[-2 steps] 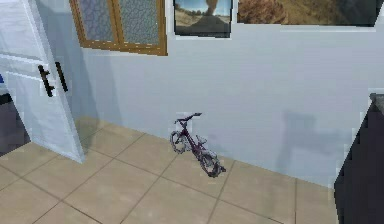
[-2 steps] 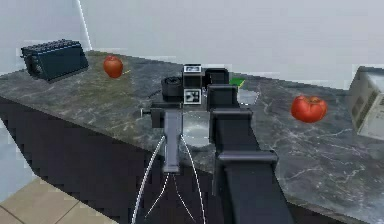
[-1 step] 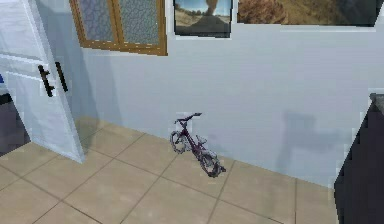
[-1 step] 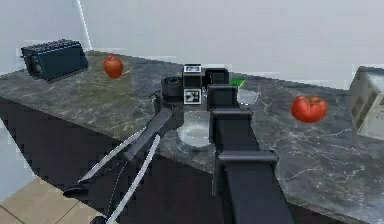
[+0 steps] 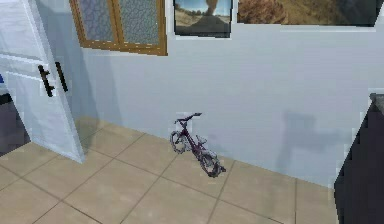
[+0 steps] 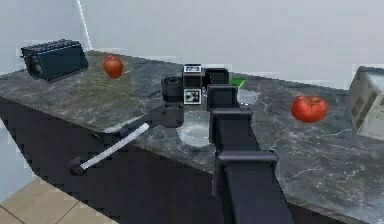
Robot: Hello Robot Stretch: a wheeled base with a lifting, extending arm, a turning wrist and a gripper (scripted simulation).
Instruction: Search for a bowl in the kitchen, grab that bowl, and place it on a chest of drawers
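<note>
A dark stone counter (image 6: 90, 100) runs across the arm side view. My arm's dark bar (image 6: 240, 165) rises over it from the bottom edge, with two white marked squares (image 6: 205, 96) at its far end. Left of them sits the gripper (image 6: 150, 118), low over the counter. A pale, glassy round shape (image 6: 196, 133), possibly a bowl, lies just beside the arm. Behind the gripper is a dark round part of my wrist. I cannot tell whether the gripper holds anything.
On the counter are a black toaster (image 6: 55, 58), a red apple (image 6: 113, 66), a red fruit (image 6: 309, 108) and a beige appliance (image 6: 371, 100). In the forward view, a small purple bicycle (image 5: 196, 145) stands on tiled floor by a white door (image 5: 35, 80).
</note>
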